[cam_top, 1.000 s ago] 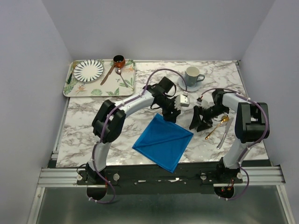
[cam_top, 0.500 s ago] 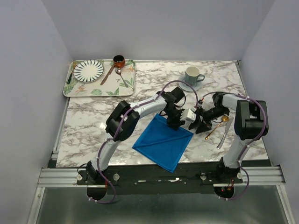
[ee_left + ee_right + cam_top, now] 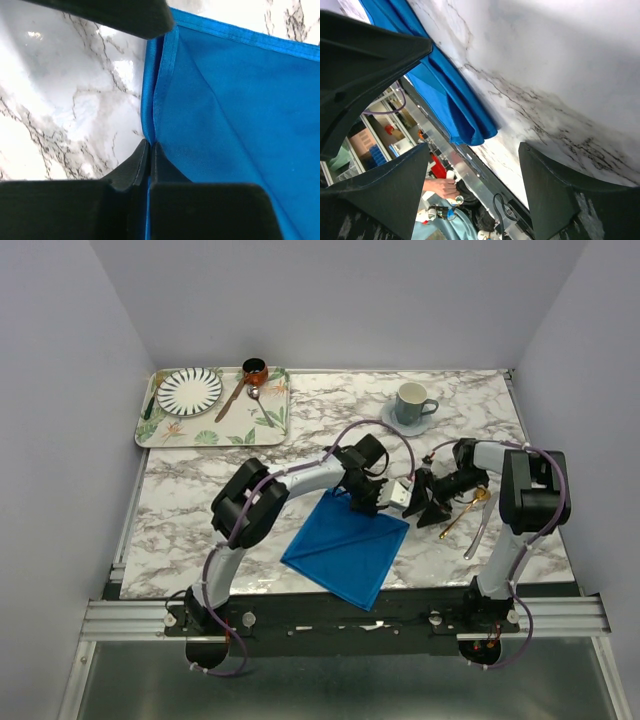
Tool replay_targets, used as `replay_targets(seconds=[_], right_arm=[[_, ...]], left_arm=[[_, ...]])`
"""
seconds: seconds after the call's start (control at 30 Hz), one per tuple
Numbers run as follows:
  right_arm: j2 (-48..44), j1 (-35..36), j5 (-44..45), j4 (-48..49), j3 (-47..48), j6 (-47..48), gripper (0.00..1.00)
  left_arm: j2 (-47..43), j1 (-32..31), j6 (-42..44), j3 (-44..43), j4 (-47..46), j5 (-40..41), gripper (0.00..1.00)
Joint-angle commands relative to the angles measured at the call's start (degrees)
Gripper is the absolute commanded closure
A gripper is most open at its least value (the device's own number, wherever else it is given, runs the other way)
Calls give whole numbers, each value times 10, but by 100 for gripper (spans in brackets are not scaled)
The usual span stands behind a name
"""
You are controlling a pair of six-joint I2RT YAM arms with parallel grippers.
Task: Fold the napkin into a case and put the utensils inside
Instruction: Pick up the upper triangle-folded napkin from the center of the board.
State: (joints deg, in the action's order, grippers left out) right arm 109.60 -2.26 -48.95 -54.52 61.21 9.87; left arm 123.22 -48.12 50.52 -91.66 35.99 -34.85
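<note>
Royal-blue napkin point(image 3: 345, 545) is lying flat, diamond-wise, near centre on the marble table point(image 3: 200, 500). Its far hem is being pinched by the clenched left gripper point(image 3: 149, 147). Right gripper point(image 3: 428, 502) is being held spread and empty, just right of the cloth. Handling is being judged soft, light and limp, so hems and corners are best taken.

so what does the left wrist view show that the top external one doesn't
Only left wrist: the left gripper pinching the napkin at its stitched hem, jaws together. Only top external: the tray, cup, gold spoon and silver utensil. Both: blue cloth lying on the marble table.
</note>
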Motion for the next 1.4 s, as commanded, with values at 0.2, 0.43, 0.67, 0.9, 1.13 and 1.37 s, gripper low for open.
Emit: replay_targets(seconds=[0.2, 0.43, 0.67, 0.9, 1.13, 1.37], right_arm=[[45, 1, 9, 33, 29, 13, 15], [70, 22, 17, 4, 66, 46, 3], [87, 66, 37, -8, 91, 63, 1], [85, 81, 52, -6, 97, 63, 1], [68, 82, 55, -10, 81, 74, 20], [63, 83, 45, -17, 86, 79, 35]], left_arm=[[-80, -2, -10, 115, -137, 43, 100], [-103, -2, -3, 147, -164, 36, 100], [-116, -1, -2, 154, -169, 27, 100], [-127, -1, -6, 153, -168, 19, 100], [-123, 1, 4, 160, -166, 22, 100], [-115, 9, -5, 155, -167, 17, 100]])
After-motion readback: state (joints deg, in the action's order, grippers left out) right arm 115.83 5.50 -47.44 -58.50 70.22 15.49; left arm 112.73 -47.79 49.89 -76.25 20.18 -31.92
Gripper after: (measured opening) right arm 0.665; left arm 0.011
